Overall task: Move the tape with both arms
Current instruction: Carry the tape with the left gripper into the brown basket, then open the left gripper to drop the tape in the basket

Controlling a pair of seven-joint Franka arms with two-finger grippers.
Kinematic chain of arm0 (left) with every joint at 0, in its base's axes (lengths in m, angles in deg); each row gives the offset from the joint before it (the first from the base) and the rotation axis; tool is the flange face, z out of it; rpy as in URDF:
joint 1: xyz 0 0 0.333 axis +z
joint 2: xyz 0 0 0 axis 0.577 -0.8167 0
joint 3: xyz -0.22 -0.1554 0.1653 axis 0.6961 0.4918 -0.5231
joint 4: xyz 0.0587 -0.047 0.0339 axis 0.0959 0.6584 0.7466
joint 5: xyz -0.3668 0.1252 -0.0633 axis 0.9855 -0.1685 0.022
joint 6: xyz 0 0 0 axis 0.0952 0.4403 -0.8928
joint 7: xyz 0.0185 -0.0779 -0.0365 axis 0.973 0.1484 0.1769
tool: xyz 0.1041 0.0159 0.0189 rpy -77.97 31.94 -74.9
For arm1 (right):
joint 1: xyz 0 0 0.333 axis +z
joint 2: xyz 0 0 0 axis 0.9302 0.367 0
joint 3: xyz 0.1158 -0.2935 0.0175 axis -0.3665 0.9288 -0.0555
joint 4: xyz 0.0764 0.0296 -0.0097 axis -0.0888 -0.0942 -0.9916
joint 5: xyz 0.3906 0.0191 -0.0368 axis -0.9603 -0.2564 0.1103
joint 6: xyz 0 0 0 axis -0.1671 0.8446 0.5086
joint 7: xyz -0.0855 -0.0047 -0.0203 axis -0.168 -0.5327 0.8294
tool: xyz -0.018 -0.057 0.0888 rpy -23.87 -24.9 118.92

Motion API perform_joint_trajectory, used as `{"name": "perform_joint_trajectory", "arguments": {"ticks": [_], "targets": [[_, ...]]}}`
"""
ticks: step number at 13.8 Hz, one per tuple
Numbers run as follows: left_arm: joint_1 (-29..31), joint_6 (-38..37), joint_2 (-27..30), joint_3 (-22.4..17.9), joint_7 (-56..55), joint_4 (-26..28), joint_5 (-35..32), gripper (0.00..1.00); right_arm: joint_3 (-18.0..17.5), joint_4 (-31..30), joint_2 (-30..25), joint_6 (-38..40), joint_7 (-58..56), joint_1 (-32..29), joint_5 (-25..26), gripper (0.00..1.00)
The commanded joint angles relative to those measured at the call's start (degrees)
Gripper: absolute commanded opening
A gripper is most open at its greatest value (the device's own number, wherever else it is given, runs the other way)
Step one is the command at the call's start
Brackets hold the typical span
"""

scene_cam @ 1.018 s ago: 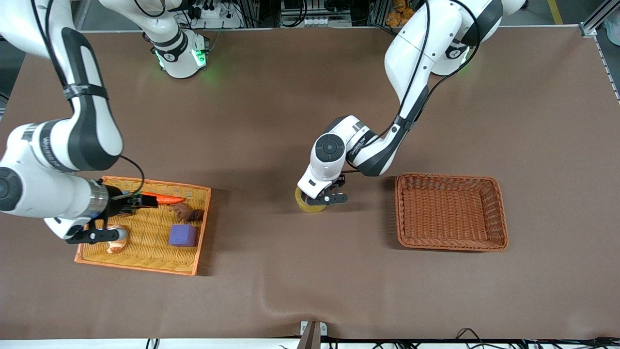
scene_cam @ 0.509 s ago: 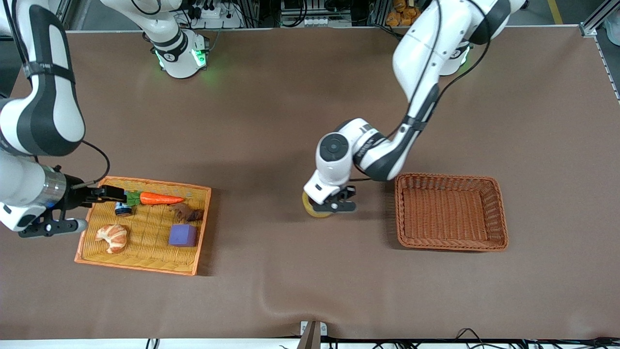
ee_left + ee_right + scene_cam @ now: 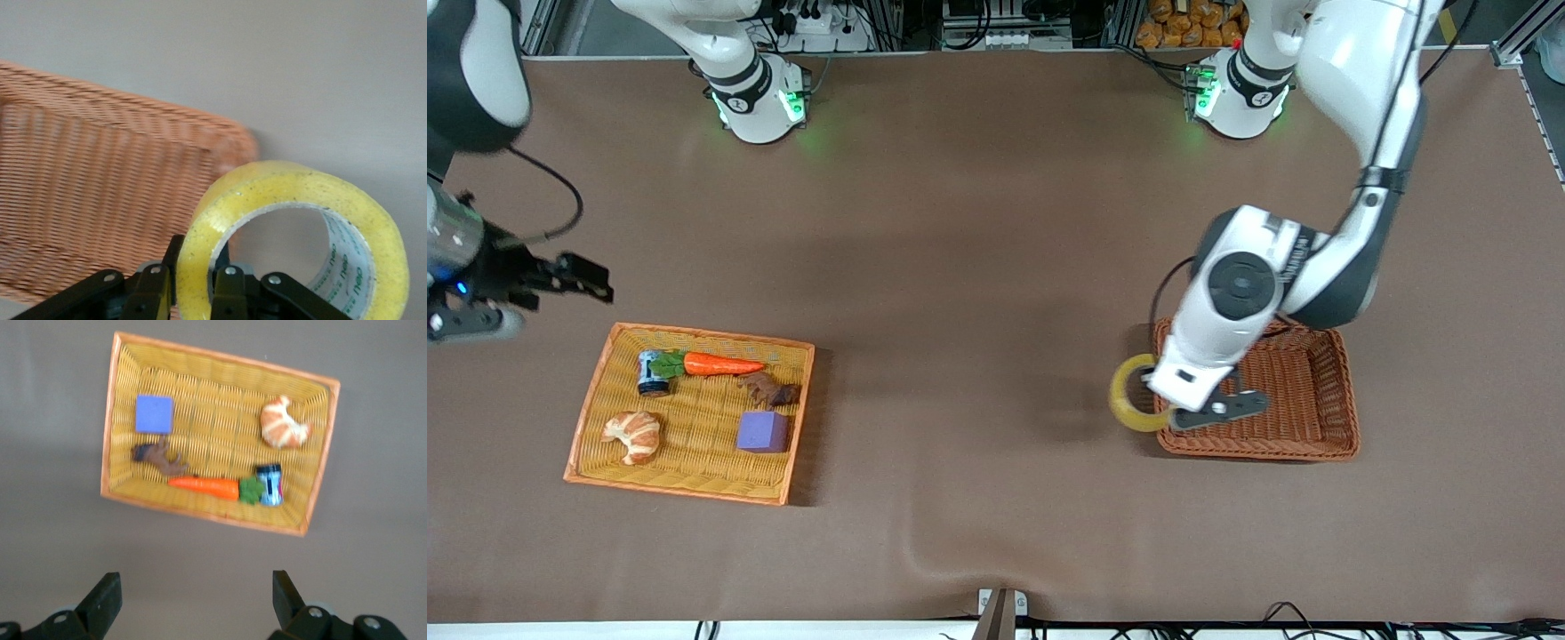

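Observation:
The tape (image 3: 1119, 400), a yellowish ring, is held flat in the air by my left gripper (image 3: 1172, 414). It hangs over the edge of the brown wicker basket (image 3: 1316, 449) that faces the right arm's end of the table. In the left wrist view the left gripper (image 3: 197, 259) is shut on the wall of the tape (image 3: 293, 187), one finger inside the ring and one outside, with the basket (image 3: 100, 187) below. My right gripper (image 3: 583, 283) is open and empty, up in the air above the table beside the yellow tray (image 3: 694, 334). Its spread jaws show in the right wrist view (image 3: 197, 590).
The yellow tray (image 3: 220, 359) holds a carrot (image 3: 716, 364), a croissant (image 3: 633, 435), a purple cube (image 3: 762, 431), a small can (image 3: 648, 372) and a brown item (image 3: 769, 389). The brown basket holds nothing.
My left gripper lifted the tape from the table's middle and carried it to the brown basket's edge. My right gripper drew up and away from the yellow tray.

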Motion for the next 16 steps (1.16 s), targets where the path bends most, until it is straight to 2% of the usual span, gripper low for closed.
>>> {"name": "perform_joint_trajectory", "arguments": {"ticks": [1,3,5,7,8,9,13,16], "targets": [[6.72,1.48,3.55,0.97,5.5,6.93,0.66,0.0,2.07,-2.65,-3.43,2.72,1.68,0.03,0.1,1.0],[10.16,3.84,3.99,0.97,9.03,10.62,0.66,0.0,5.07,-1.78,-3.78,4.04,3.87,1.35,-0.87,1.0],[14.2,6.92,5.75,1.06,12.44,14.84,0.66,0.0,5.25,-0.64,-4.92,6.5,7.55,1.27,-2.19,1.0],[17.55,10.34,4.97,1.4,15.97,16.43,1.19,0.0,5.25,-0.63,-6.85,6.43,7.92,1.36,-2.02,1.0],[18.08,11.58,4.87,1.41,16.24,17.14,1.19,0.25,5.25,-0.72,-7.21,6.51,7.66,1.36,-1.84,1.0],[18.09,11.5,5.39,1.41,17.03,17.14,1.19,0.99,5.25,-0.72,-7.3,6.6,7.05,1.27,-1.49,1.0],[17.91,4.33,15.39,2.46,19.94,14.87,1.19,1.0,5.08,-0.63,-7.39,6.6,6.69,1.18,-0.53,1.0],[18.0,-9.98,22.08,4.39,20.2,6.28,1.36,1.0,4.99,0.59,-6.87,6.51,7.74,1.18,-0.78,1.0]]}}
